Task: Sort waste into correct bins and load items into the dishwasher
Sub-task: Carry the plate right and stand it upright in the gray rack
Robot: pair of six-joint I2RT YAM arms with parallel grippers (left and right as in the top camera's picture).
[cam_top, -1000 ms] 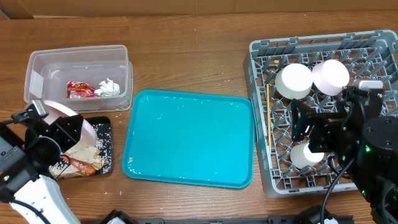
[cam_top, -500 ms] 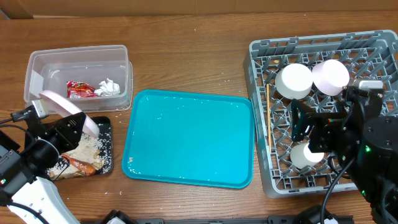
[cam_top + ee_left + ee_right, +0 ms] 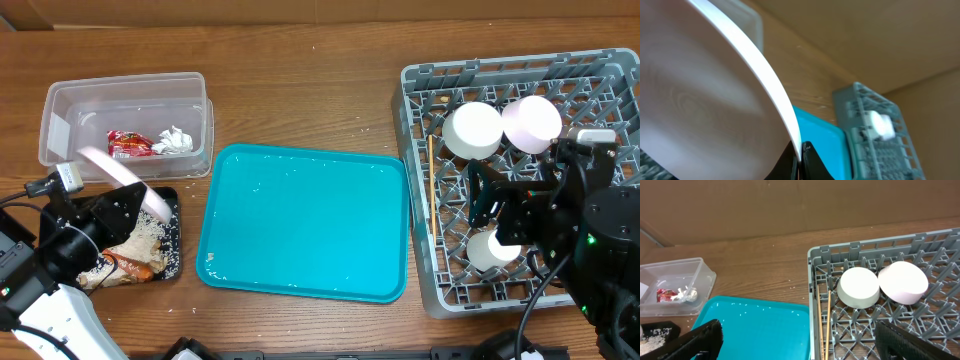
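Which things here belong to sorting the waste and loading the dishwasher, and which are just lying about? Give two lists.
Part of the job:
red wrapper, tissue, food scraps, clear tub, black tray, plate, three bowls, chopsticks, dish rack.

Just lying about:
teal tray, brown board behind the table.

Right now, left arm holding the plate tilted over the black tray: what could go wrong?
1. The left claw pinches the plate only at its rim; tilted, it may slip.
2. Any scraps left on it could drop on the teal tray in transit.
3. The right arm hangs over the dish rack, so loading may cause a collision.
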